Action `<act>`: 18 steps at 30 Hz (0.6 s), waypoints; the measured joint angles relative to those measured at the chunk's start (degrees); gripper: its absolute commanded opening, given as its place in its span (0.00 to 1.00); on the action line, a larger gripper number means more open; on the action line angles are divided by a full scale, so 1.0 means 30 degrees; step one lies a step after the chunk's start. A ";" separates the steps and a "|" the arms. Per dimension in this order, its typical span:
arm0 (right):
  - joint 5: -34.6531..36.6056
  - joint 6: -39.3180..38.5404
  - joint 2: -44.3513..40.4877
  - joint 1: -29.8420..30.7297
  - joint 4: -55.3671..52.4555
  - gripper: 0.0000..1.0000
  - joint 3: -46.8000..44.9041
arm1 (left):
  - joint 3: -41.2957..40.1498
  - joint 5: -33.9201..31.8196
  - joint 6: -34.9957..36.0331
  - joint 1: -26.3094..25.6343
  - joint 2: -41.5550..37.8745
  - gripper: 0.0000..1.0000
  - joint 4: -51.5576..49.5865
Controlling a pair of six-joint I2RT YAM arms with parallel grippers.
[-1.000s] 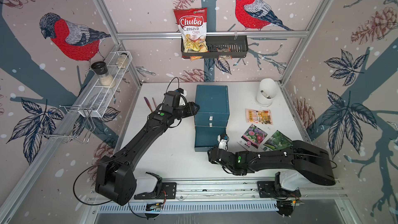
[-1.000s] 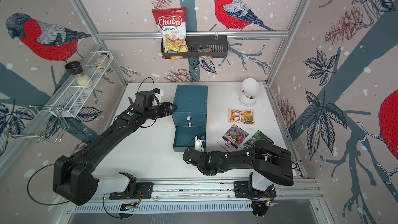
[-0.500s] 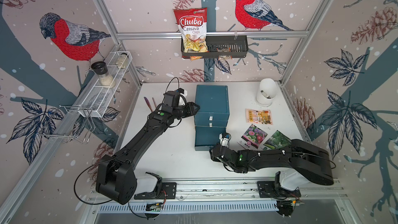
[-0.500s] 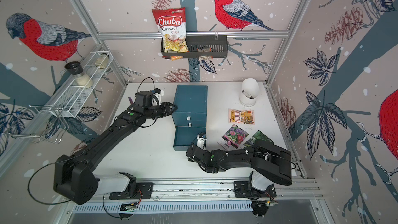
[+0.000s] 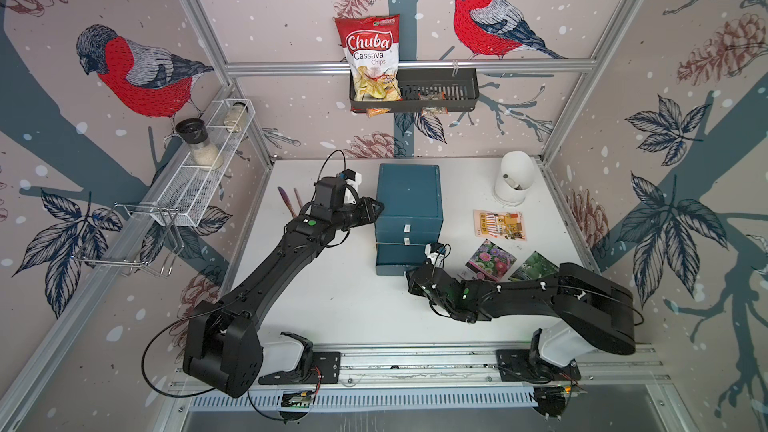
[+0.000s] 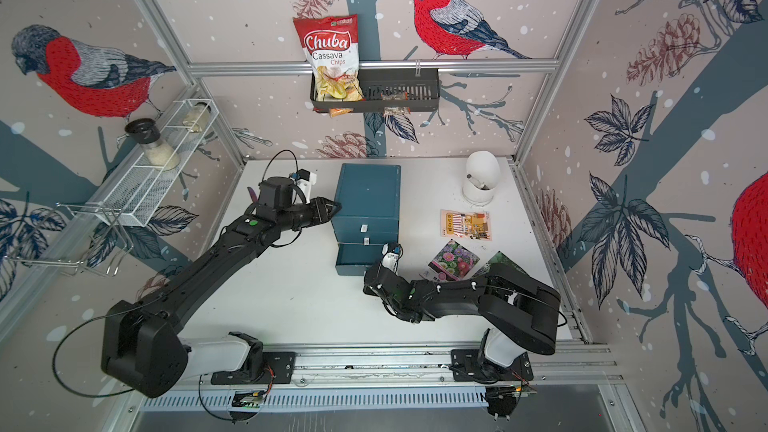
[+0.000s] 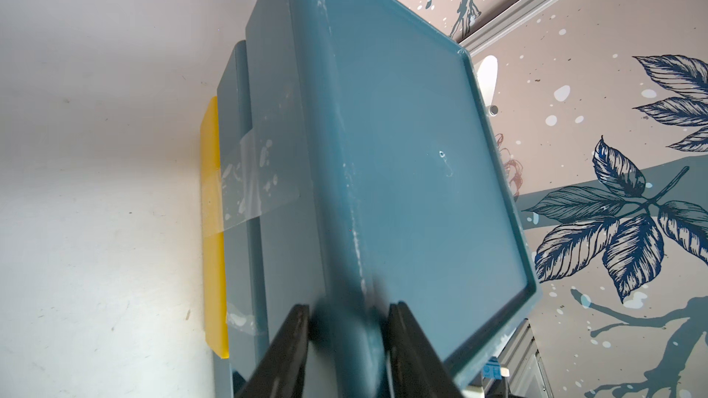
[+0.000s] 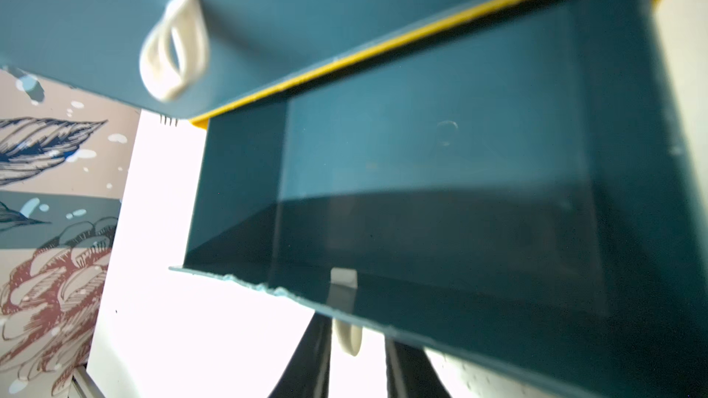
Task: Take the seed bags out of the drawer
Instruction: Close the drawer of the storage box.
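Note:
Three seed bags lie on the white table right of the teal cabinet (image 5: pixel 409 189): a cream-orange striped one (image 5: pixel 498 224), a pink-flower one (image 5: pixel 490 261) and a dark green one (image 5: pixel 534 265), partly under my right arm. The bottom drawer (image 5: pixel 399 257) stands pulled out, and its inside (image 8: pixel 440 185) shows nothing in it. My right gripper (image 8: pixel 356 335) is open, its fingers on either side of the drawer's white handle tab (image 8: pixel 346 335). My left gripper (image 7: pixel 346 312) is partly open at the cabinet's top left edge (image 7: pixel 356 246).
A yellow casing surrounds the bottom drawer, taped to the cabinet above it. A white domed pot (image 5: pixel 513 178) stands at the back right. Two brushes (image 5: pixel 286 199) lie by the left wall. A wire shelf with jars (image 5: pixel 199 176) and a black basket (image 5: pixel 436 89) with a chips bag (image 5: pixel 372 60) hang on the walls.
My right gripper has moved towards the cabinet at the bottom drawer's front, and the drawer seems to stand out a little less. Both grippers' jaws have narrowed. The left arm stays put.

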 measured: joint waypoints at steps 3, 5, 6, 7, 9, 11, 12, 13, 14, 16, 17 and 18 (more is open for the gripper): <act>0.0182 -0.0051 0.0474 -0.0495 0.0794 0.24 -0.0015 | -0.0284 -0.0073 0.0073 0.0000 -0.0066 0.33 0.0364; 0.0452 -0.0066 0.0758 -0.0707 0.1392 0.22 -0.0058 | -0.0481 -0.0182 0.0080 0.0000 -0.0138 0.31 0.0634; 0.0568 -0.0066 0.0838 -0.0758 0.1596 0.22 -0.0087 | -0.0539 -0.0189 0.0080 0.0000 -0.0153 0.31 0.0707; 0.0685 -0.0066 0.0903 -0.0838 0.1829 0.21 -0.0146 | -0.0576 -0.0182 0.0087 0.0000 -0.0146 0.30 0.0801; 0.0889 -0.0058 0.0962 -0.1020 0.2295 0.21 -0.0328 | -0.0656 -0.0240 0.0146 0.0000 -0.0109 0.30 0.1049; 0.1202 -0.0058 0.0947 -0.1253 0.2907 0.21 -0.0648 | -0.0721 -0.0313 0.0211 0.0000 -0.0058 0.29 0.1268; 0.1348 -0.0058 0.0911 -0.1341 0.3184 0.21 -0.0845 | -0.0772 -0.0313 0.0211 0.0000 -0.0044 0.29 0.1399; 0.1472 -0.0058 0.0874 -0.1450 0.3395 0.21 -0.1027 | -0.0794 -0.0335 0.0219 0.0000 -0.0022 0.29 0.1515; 0.1545 -0.0066 0.0860 -0.1581 0.3657 0.21 -0.1158 | -0.0809 -0.0350 0.0219 0.0000 0.0007 0.29 0.1632; 0.1581 -0.0073 0.0896 -0.1858 0.3934 0.21 -0.1209 | -0.0882 -0.0393 0.0226 0.0000 0.0044 0.29 0.1785; 0.1617 -0.0138 0.0998 -0.2018 0.4211 0.21 -0.1180 | -0.0903 -0.0386 0.0226 0.0007 0.0058 0.29 0.1858; 0.1617 -0.0168 0.1115 -0.2142 0.4371 0.21 -0.1129 | -0.0911 -0.0393 0.0226 0.0007 0.0087 0.29 0.1923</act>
